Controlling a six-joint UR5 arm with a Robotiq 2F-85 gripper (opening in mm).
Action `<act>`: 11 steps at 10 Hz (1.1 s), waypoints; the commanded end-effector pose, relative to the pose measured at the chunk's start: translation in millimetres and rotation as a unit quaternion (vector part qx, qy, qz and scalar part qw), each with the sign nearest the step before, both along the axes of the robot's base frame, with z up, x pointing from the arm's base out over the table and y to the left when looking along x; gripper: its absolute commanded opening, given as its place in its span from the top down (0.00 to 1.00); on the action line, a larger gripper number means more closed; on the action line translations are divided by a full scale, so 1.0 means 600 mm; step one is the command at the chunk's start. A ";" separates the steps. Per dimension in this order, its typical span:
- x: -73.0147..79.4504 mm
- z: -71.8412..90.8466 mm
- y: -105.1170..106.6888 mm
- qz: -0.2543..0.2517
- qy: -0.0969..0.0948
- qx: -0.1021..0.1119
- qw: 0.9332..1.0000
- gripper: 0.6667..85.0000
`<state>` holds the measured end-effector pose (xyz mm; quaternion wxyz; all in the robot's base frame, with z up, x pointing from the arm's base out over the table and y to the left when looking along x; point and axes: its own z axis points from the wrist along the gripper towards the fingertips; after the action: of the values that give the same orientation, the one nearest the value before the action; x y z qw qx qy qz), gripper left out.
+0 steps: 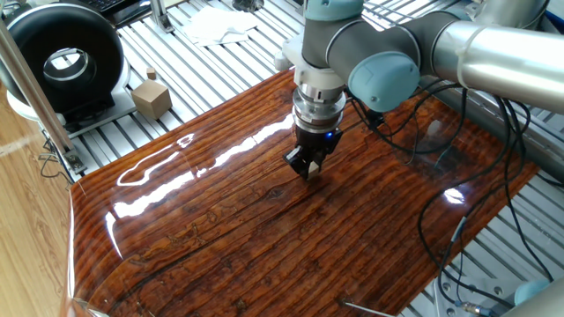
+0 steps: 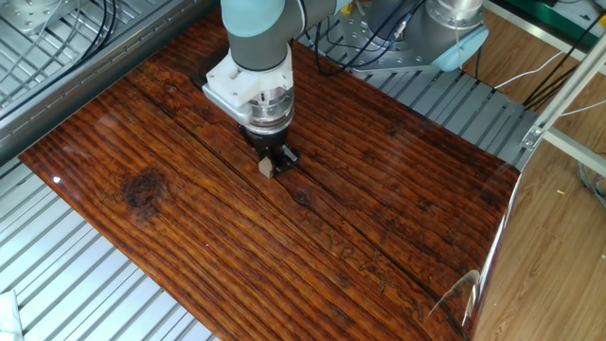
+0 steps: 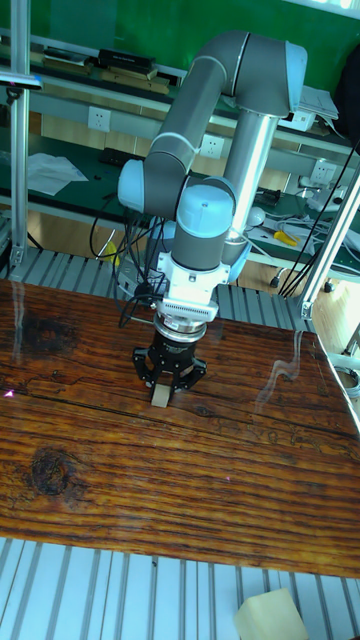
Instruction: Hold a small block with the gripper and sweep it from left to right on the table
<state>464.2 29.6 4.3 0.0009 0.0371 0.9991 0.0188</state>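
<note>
Black claw (image 2: 268, 169), pale tan block (image 2: 266, 168), glossy reddish-brown wood-grain striped table (image 2: 379, 189).

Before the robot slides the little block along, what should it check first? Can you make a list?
1. Is the small block between the fingers of the gripper? Ok: the tall fixed view also shows it pinched there.
2. Is the block down at the table? Cannot tell: it looks very close, but contact is not clear.
3. Is the gripper pointing straight down? Ok: it looks about upright in the tall fixed view.
4. Is the board bare along the sweep? Ok: nothing lies on the wood near the gripper.
5. Is the larger cube out of the way? Ok: it sits off the board on the slatted frame.
</note>
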 end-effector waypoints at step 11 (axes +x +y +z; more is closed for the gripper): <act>0.007 0.021 0.060 -0.028 0.006 0.005 1.000 1.00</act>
<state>466.4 54.3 8.7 -0.0002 0.0538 0.9984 0.0177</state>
